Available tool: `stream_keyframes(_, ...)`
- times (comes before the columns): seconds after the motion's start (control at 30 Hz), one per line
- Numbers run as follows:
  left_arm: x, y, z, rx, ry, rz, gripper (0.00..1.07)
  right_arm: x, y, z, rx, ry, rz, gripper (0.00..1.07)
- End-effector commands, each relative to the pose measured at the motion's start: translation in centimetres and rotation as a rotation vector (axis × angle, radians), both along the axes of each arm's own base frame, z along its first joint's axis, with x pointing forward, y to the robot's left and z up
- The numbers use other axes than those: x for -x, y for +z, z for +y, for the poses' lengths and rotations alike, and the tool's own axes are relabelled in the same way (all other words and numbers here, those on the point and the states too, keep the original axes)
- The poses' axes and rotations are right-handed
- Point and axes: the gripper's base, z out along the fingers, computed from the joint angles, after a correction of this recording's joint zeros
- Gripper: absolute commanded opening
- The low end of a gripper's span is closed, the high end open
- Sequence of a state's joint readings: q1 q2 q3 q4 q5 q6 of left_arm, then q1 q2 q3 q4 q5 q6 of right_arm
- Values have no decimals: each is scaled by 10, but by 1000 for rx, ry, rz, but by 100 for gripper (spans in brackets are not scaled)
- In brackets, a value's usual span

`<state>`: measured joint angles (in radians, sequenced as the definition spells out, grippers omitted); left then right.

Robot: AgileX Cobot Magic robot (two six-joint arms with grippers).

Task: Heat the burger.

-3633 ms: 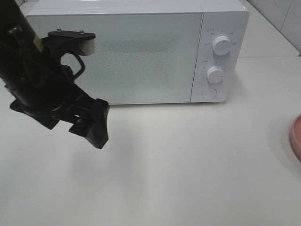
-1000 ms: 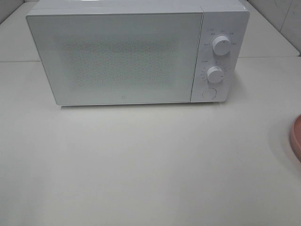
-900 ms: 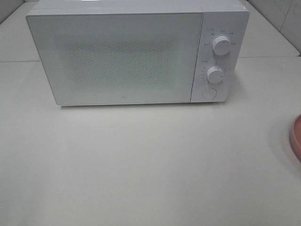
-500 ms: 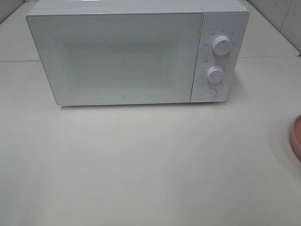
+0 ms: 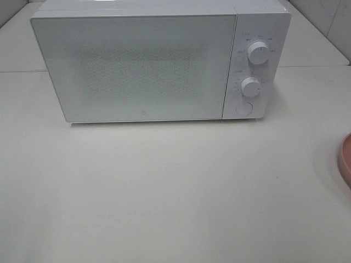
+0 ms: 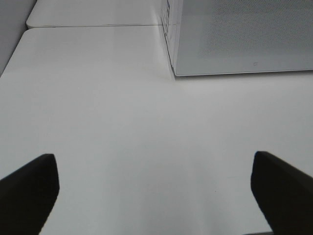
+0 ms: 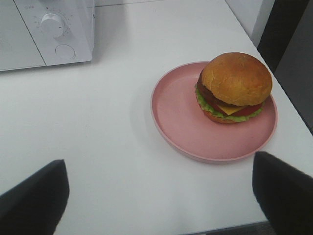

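Two grippers, both empty, both off the work. Going left to right.

Left gripper (image 6: 154, 188): wide apart, fingers (image 6: 27, 188) only at the edges of the left wrist view, holding nothing, touching nothing. Bare table (image 6: 98, 107) between and ahead of them. Microwave (image 6: 244, 39) further ahead and off to one side, door (image 5: 134, 66) closed. Out of frame in the high view.

Middle: microwave controls at its right end, upper knob (image 5: 258, 52), lower knob (image 5: 250, 86), round button (image 5: 243, 108) under them. Nothing pressed or turned as far as can be judged.

Right gripper (image 7: 159, 193): also spread wide, empty, no contact. Burger (image 7: 234, 87) ahead of it, toward one fingertip's side, sitting on the far half of the pink plate (image 7: 181, 115), well clear of both fingers (image 7: 34, 196). Also out of frame in the high view; only the plate rim (image 5: 345, 161) visible there at the right edge.

Step in hand, as a judgement: very end, door shut, arm drawn back from the microwave. Next probably calls for nothing more, the arms being back at rest.
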<state>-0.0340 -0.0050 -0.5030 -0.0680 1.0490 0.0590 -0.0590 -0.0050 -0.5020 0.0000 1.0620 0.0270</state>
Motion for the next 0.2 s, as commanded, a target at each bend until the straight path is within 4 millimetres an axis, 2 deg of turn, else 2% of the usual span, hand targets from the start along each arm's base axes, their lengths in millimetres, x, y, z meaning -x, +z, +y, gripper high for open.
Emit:
stream_keyframes(0.03,3,0,-1,15,2,-33,102,1,0,0,-1,-1,-19,98)
stream_keyframes(0.2,3,0,-1,18,0,-33,102,1,0,0,-1,-1,-19,98)
